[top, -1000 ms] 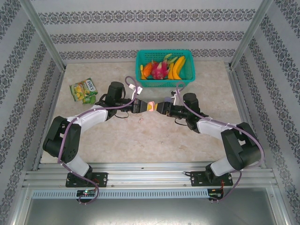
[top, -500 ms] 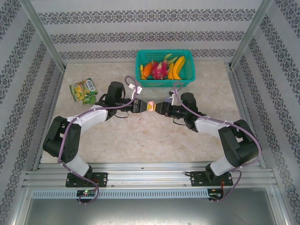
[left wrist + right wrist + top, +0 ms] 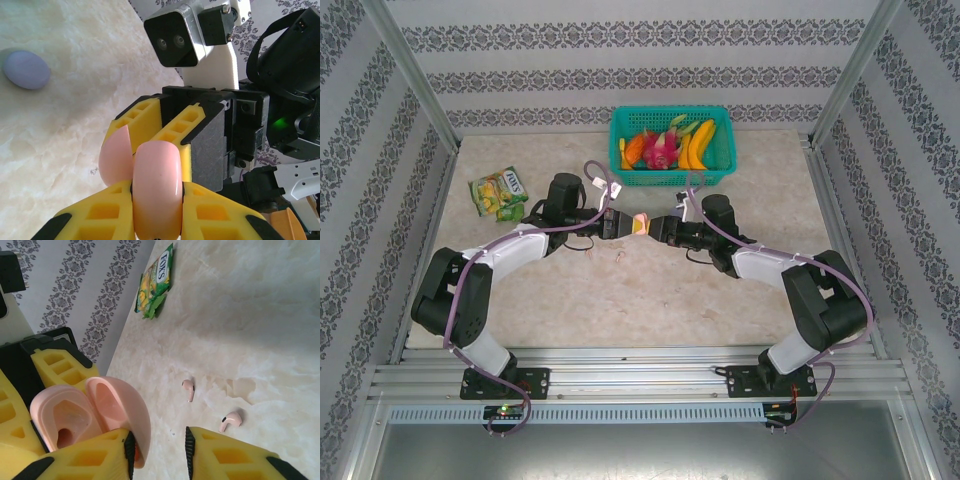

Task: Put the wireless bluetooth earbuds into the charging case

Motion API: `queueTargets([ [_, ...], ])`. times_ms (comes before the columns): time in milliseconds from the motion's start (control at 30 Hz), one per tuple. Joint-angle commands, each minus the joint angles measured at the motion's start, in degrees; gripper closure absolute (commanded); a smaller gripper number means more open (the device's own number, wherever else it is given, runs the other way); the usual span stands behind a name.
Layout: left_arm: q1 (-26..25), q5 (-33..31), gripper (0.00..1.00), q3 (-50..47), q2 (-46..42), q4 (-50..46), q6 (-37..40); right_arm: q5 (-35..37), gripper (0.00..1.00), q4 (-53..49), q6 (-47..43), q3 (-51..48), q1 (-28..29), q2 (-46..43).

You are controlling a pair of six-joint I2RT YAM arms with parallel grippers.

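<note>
Change: over the last second the right arm has crept forward and to the left, and the spot where the two grippers meet has shifted slightly toward the basket. The left arm has hardly moved.
Case: the round pale pink plastic charging case (image 3: 90,410) (image 3: 155,185) (image 3: 640,222) hangs above the table between the two grippers. It is hinged open, both hollow halves face the right wrist camera, and its sockets look empty.
Left gripper: the left gripper (image 3: 157,220) (image 3: 625,224) has its yellow fingers pressed together on the base half of the case.
Right gripper: the right gripper (image 3: 160,455) (image 3: 658,226) is spread. The lid's edge sits in the gap against one pad, and the other finger stands clear, so it pinches nothing.
Earbuds: the two pale pink stemmed plastic earbuds (image 3: 188,389) (image 3: 231,421) lie on the cream marbled table (image 3: 620,310) below the case. They are apart from each other, and neither gripper touches them.
Meaning: the opening step looks about finished, and no bud is seated yet. The next move is probably for the right arm to take hold of the case while the left lets go.
Risk: the lid may swing shut as the right gripper closes. The buds are small and smooth, so they will be hard to pinch.
Surroundings: a lilac rounded plastic case (image 3: 27,70) lies on the table, well away from the pink one. A green snack packet (image 3: 498,192) (image 3: 156,282) lies far left, and a teal plastic basket (image 3: 620,150) of toy fruit stands at the back.
</note>
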Motion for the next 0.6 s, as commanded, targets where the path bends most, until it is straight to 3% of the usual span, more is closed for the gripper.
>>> queueTargets([
  [0,-0.3,3.7,0.98,1.3,0.0,2.7,-0.7,0.8,0.69,0.8,-1.4,1.3,0.6,0.8],
  [367,-0.3,4.0,0.97,1.1,-0.1,1.8,-0.4,0.3,0.78,0.4,-1.0,3.0,0.1,1.0],
  [567,-0.2,3.5,0.87,1.1,0.2,1.3,0.0,0.4,0.86,-0.4,-1.0,3.8,0.5,0.2],
])
